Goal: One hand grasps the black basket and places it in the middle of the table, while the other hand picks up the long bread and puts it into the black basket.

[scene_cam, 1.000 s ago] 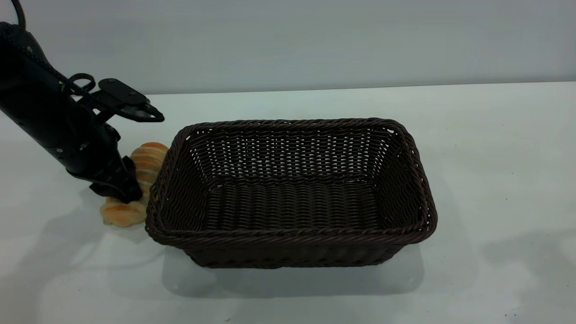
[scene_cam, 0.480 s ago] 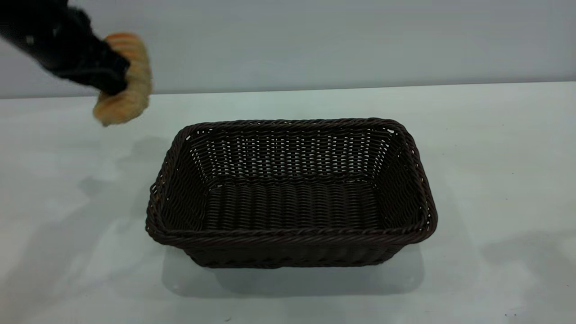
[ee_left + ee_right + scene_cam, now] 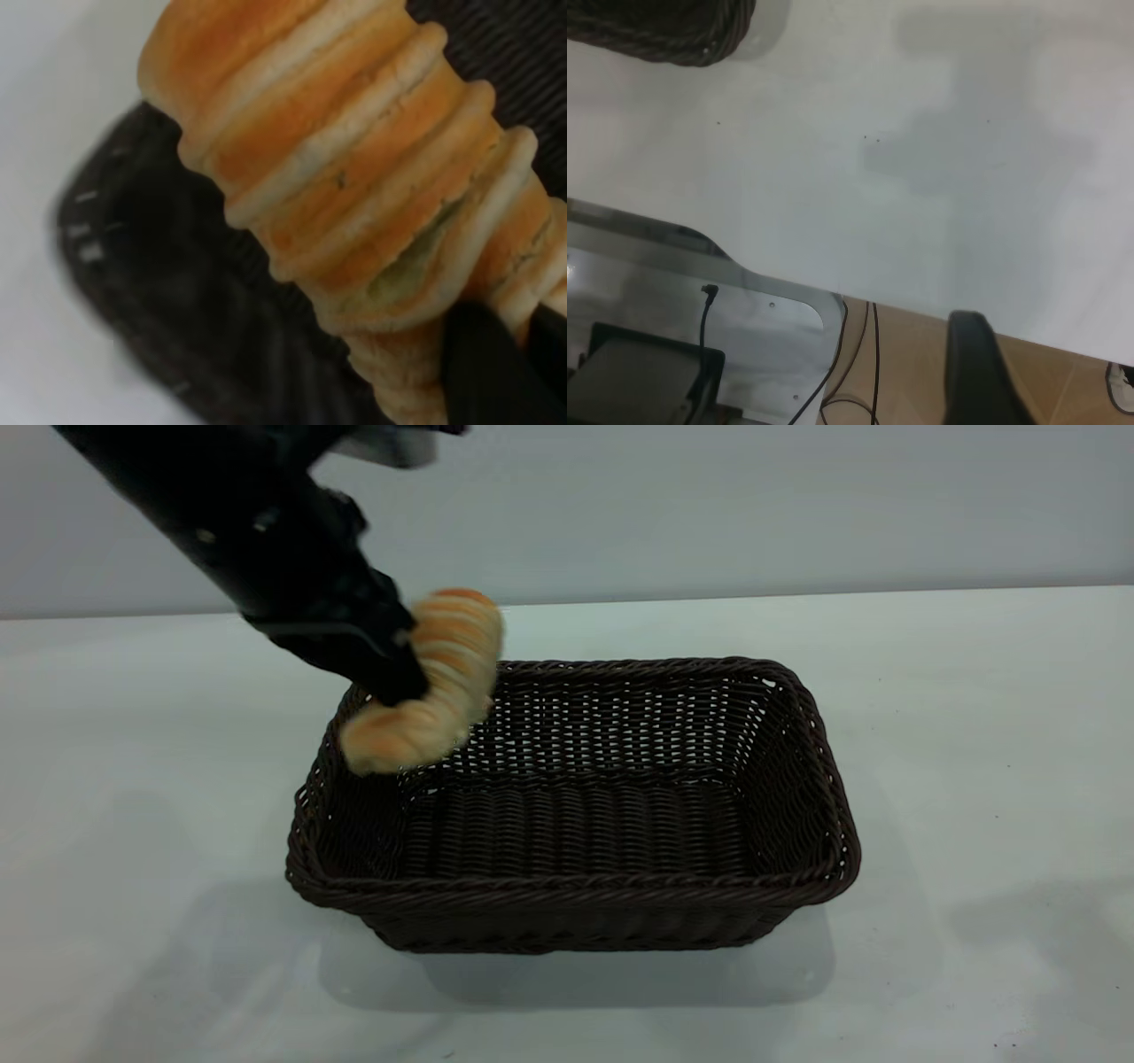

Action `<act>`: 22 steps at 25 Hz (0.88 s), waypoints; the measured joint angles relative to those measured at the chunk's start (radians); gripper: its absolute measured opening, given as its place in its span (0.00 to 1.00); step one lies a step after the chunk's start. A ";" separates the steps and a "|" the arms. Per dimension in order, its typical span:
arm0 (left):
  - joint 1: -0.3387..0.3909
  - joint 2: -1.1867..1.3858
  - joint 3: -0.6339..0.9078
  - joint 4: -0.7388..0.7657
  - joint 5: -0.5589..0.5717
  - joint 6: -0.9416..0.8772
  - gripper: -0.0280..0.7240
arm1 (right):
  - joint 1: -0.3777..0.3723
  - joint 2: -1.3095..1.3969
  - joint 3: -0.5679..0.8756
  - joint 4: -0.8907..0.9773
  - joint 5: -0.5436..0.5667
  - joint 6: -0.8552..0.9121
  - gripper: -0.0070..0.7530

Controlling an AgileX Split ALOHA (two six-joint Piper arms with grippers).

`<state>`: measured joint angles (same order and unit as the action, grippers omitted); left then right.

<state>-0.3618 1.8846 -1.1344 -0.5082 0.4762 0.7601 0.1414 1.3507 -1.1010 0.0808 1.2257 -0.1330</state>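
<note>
Externally, the left gripper [image 3: 403, 677] is clamped on the long bread [image 3: 425, 684], holding it in the air above the near-left corner region of the black basket [image 3: 576, 806]. The loaf's long axis runs diagonally: its upper end points up and toward the view's right, its lower end points down and toward the view's left, over the basket's left rim. The basket sits upright on the table [image 3: 974, 779], near the centre of the view, with its long side running left to right; its interior holds nothing. The right arm does not appear in this view.

From the left wrist view, the long bread [image 3: 354, 186] fills most of the picture, its ridged segments clearly separated. One black fingertip [image 3: 483, 367] presses against the loaf's side. The black basket [image 3: 177, 301] lies below.

From the right wrist view, a corner of the black basket [image 3: 664, 31] and the bare table [image 3: 921, 177] are visible, plus one dark finger [image 3: 979, 372]; the right gripper's opening cannot be determined. The table edge and cables [image 3: 868, 363] on the floor appear only here.
</note>
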 joint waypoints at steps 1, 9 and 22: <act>-0.003 0.005 0.000 -0.017 0.000 0.000 0.12 | 0.000 0.000 0.000 0.000 0.000 0.000 0.59; -0.003 0.007 0.000 -0.142 -0.002 0.000 0.49 | 0.000 0.000 0.000 -0.001 0.000 -0.001 0.59; 0.046 -0.201 0.000 -0.010 0.091 -0.140 0.81 | 0.000 -0.026 0.001 -0.003 0.000 0.000 0.59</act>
<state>-0.3162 1.6837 -1.1344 -0.5179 0.5669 0.6200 0.1414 1.3249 -1.1000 0.0776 1.2257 -0.1332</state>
